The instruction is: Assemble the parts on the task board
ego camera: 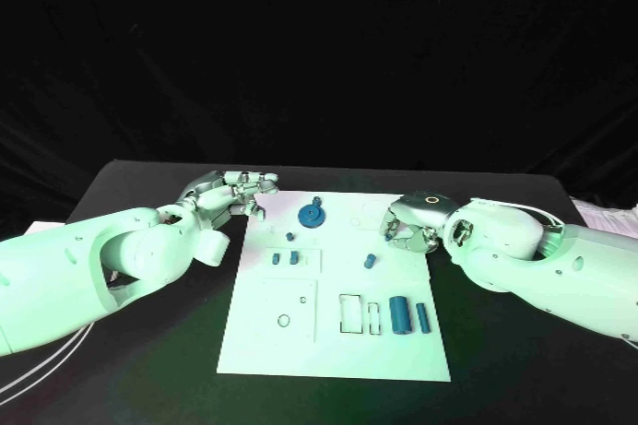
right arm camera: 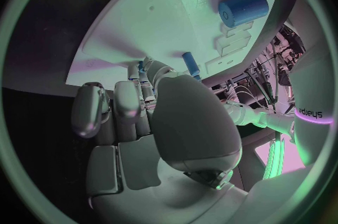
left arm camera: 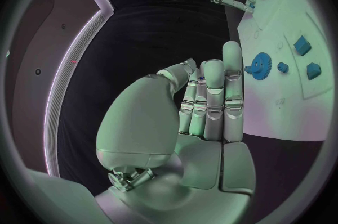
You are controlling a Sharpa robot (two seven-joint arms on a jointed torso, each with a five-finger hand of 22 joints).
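while both hands hover at board edges, risk: curled right hand could sweep loose small blue peg off task board. left hand at far-left corner, fingers straight, together, holding nothing. right hand's contents: cannot tell. blue gear sits between hands, on board.

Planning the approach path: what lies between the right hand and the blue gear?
In the head view, only a small blue peg at the fingertips and bare white board separate the right hand from the gear; no other part lies between them.
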